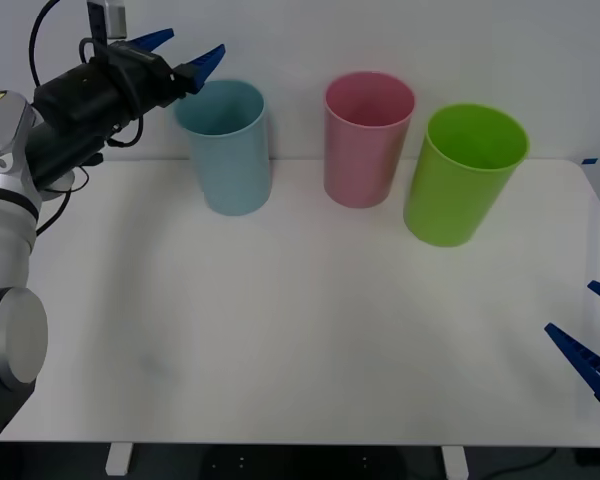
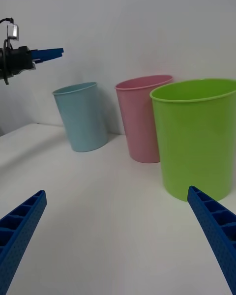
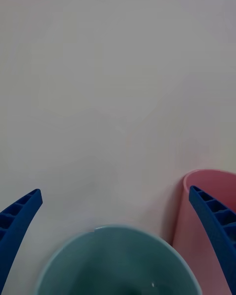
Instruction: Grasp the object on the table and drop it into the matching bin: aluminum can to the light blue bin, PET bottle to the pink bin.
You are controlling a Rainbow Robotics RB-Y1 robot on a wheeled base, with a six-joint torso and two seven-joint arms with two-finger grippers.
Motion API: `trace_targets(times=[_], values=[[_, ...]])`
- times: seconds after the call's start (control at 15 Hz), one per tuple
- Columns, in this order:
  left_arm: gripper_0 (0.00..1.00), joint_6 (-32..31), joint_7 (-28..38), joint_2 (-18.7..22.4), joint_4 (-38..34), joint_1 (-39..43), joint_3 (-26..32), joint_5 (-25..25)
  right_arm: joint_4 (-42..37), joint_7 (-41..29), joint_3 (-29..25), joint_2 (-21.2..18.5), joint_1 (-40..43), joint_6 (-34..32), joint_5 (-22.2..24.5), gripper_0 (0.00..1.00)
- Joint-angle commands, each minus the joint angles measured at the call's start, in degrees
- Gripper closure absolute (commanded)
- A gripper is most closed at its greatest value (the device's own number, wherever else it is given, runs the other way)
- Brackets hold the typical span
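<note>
Blue ribbed fingers of the right end effector point(image 1: 587, 331) sit spread wide and empty over the worktop's point(image 1: 300, 340) right edge, near its front corner. No readable writing shows, apart from a small yellow warning sticker on the left arm's wrist. That arm reaches up and back, holding the left end effector point(image 1: 180, 52) above the rim of the light blue bin point(image 1: 225, 148), fingers apart and gripping nothing. Its wrist view looks down into the bin, too dim inside to tell any contents. Along the back edge stand the pink bin point(image 1: 366, 138) and a lime green bin point(image 1: 462, 173).
</note>
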Motion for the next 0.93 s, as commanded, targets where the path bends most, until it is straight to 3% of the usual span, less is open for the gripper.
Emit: trace_targets(times=[0.07, 0.47, 0.93], values=[[0.00, -3.3, -1.0, 2.0, -0.5, 2.4, 0.0, 3.4, 0.0, 0.0, 0.0, 0.0, 0.0, 0.0, 0.0, 0.00], [0.00, -6.2, -2.6, 3.8, -12.2, 14.8, 0.7, 10.5, 0.0, 0.0, 0.0, 0.0, 0.0, 0.0, 0.0, 0.00], [0.00, -14.0, -3.8, 5.9, -23.2, 28.8, 6.0, 12.6, 0.0, 0.0, 0.0, 0.0, 0.0, 0.0, 0.0, 0.00]])
